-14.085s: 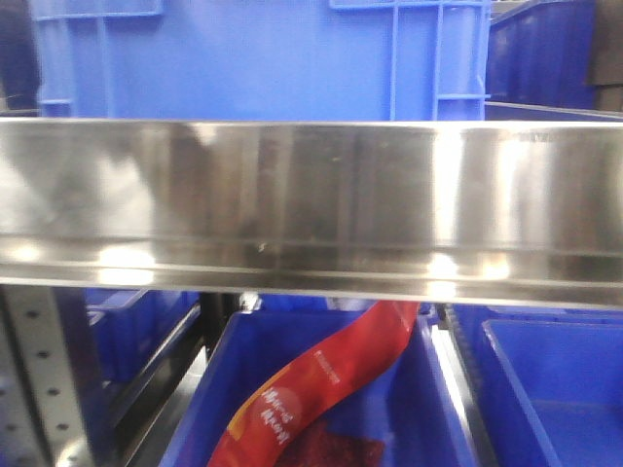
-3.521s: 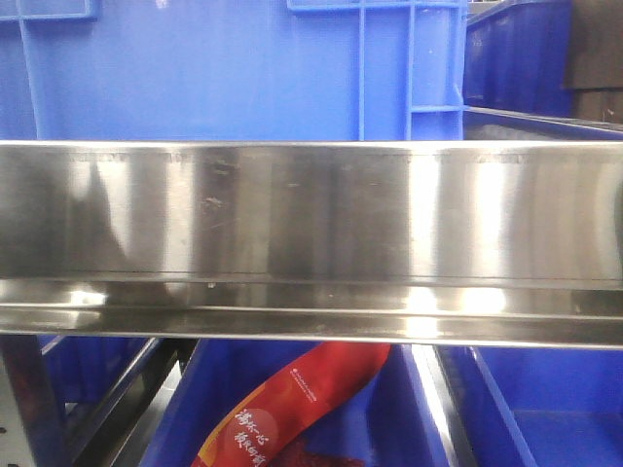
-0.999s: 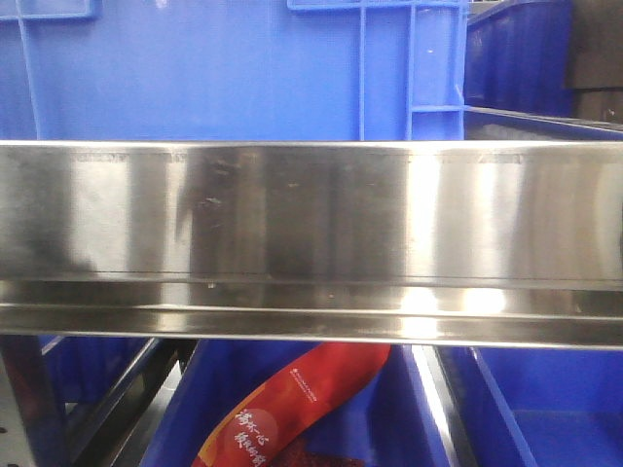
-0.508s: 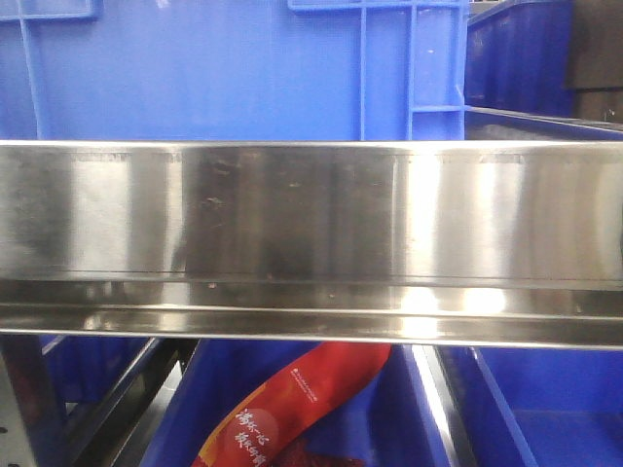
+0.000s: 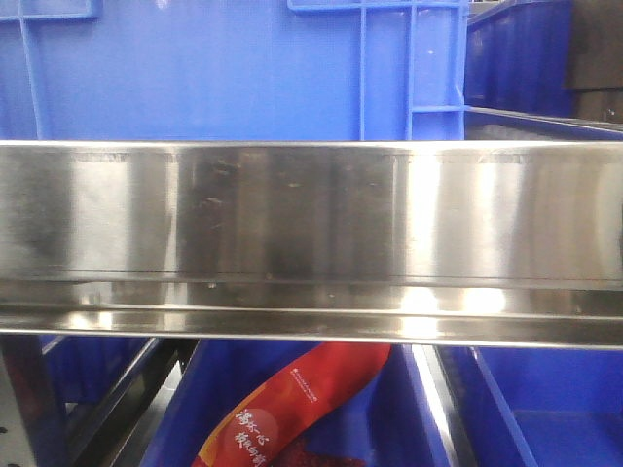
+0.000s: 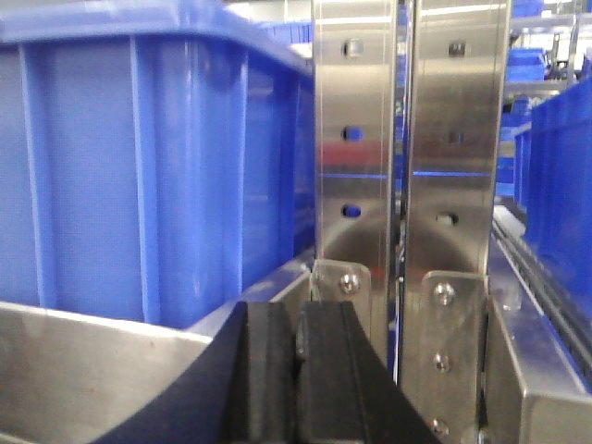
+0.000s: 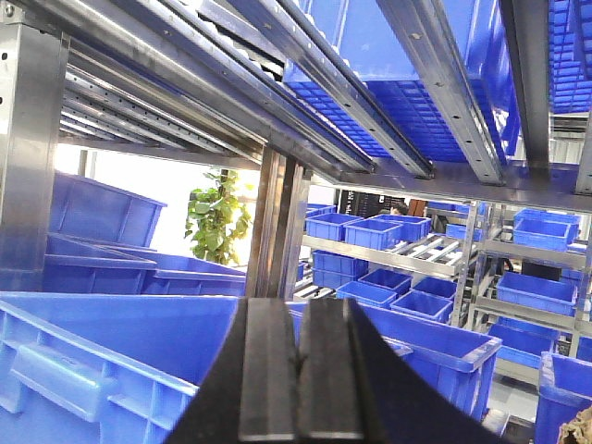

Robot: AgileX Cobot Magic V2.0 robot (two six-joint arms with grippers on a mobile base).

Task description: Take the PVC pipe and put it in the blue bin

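Left gripper (image 6: 298, 370) pressed closed on nothing, just before the steel upright (image 6: 356, 166), a blue bin (image 6: 139, 166) to that post's left. Right gripper (image 7: 301, 379) likewise clamped empty, over another blue bin (image 7: 102, 370). PVC pipe: nowhere visible.

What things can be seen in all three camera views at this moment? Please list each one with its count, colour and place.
Steel shelf beam: one, silver, across the middle of the front view.
Blue bins: many; a large one above the beam, one beside the left wrist, rows on racks in the right wrist view.
Red package: one, with white print, in a bin below the beam.
Steel uprights: two, silver, with holes, left wrist view.
Green plant: one, far behind the racks.
PVC pipe: none visible.
Left gripper: black, shut, empty.
Right gripper: black, shut, empty.
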